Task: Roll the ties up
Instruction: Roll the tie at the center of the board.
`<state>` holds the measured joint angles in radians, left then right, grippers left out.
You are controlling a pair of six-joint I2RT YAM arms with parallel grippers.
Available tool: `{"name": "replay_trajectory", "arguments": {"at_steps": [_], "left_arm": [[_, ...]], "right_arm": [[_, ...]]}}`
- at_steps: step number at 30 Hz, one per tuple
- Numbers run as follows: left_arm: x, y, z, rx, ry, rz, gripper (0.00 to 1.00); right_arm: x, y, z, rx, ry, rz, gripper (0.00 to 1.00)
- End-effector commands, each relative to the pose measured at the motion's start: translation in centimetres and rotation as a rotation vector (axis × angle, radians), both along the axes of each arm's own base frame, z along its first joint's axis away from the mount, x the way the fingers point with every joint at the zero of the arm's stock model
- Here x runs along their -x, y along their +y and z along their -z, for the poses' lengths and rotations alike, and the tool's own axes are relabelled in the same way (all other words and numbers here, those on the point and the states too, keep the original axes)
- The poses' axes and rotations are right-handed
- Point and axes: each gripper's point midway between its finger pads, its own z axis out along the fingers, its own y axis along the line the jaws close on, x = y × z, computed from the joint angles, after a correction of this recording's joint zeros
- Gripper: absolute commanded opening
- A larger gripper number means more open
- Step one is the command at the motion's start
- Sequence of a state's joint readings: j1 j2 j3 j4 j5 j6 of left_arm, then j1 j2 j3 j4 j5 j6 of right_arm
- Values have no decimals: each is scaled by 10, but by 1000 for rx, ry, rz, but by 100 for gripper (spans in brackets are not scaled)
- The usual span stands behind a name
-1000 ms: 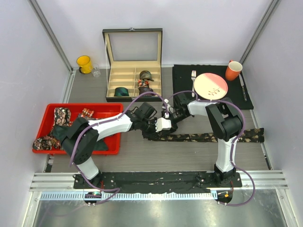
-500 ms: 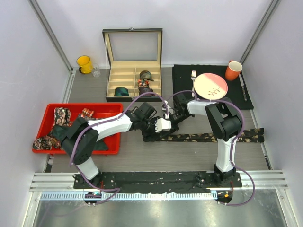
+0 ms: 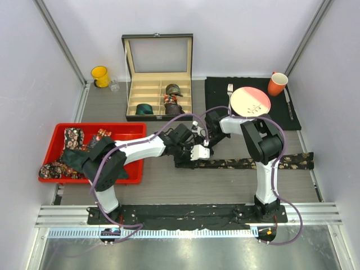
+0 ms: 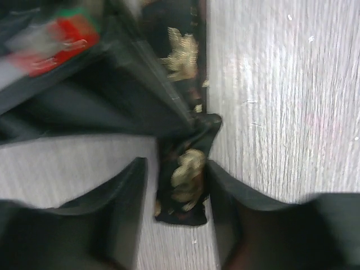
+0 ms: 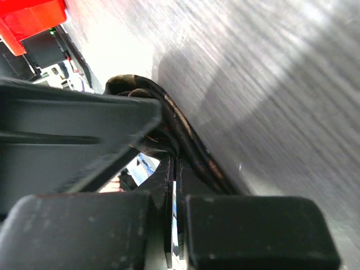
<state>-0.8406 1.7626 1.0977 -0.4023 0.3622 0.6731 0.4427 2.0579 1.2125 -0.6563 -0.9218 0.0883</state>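
A long dark floral tie (image 3: 253, 163) lies flat across the table's middle, reaching toward the right edge. Its left end (image 4: 185, 160) sits between the two fingers of my left gripper (image 4: 175, 177), which stands open around it; one finger (image 4: 225, 194) brushes the cloth. Seen from above, the left gripper (image 3: 188, 159) and the right gripper (image 3: 201, 147) meet over that end. My right gripper (image 5: 173, 160) is shut, its tips pinching a raised fold of the tie (image 5: 188, 138). More ties (image 3: 73, 138) lie loose in the red tray (image 3: 124, 129).
An open wooden box (image 3: 157, 56) at the back holds rolled ties (image 3: 172, 89). At the back right, a black mat (image 3: 216, 90) carries a plate (image 3: 250, 102), fork, knife and orange cup (image 3: 277, 84). A yellow cup (image 3: 100, 75) stands at the back left.
My left gripper has opened and shifted right along the tie's end. My right gripper has closed on the fold there.
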Motion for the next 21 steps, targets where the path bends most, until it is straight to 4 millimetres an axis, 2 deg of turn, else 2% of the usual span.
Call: {"name": "replay_trajectory", "arguments": {"at_steps": [1, 2, 4, 7, 8, 12, 16, 21], "left_arm": [[-5, -2, 2, -36, -23, 29, 43], [-4, -1, 4, -42, -21, 29, 36], [-3, 4, 7, -55, -24, 35, 32], [0, 6, 10, -63, -6, 15, 29], [0, 7, 11, -62, -2, 4, 28], [-1, 4, 11, -47, 10, -42, 27], [-2, 2, 11, -37, 21, -70, 27], [-1, 1, 11, -28, 38, -88, 27]], "right_arm": [[-16, 0, -7, -7, -52, -6, 1], [-20, -2, -9, -11, -54, 4, 1], [-23, -3, -14, -18, -50, 15, 1], [-21, -4, -23, -43, -30, 37, 19], [-20, -3, -29, -60, -23, 40, 29], [-9, -4, -32, -83, 13, 42, 38], [-2, -5, -23, -83, 42, 47, 40], [-6, 2, -21, -93, 47, 64, 38]]}}
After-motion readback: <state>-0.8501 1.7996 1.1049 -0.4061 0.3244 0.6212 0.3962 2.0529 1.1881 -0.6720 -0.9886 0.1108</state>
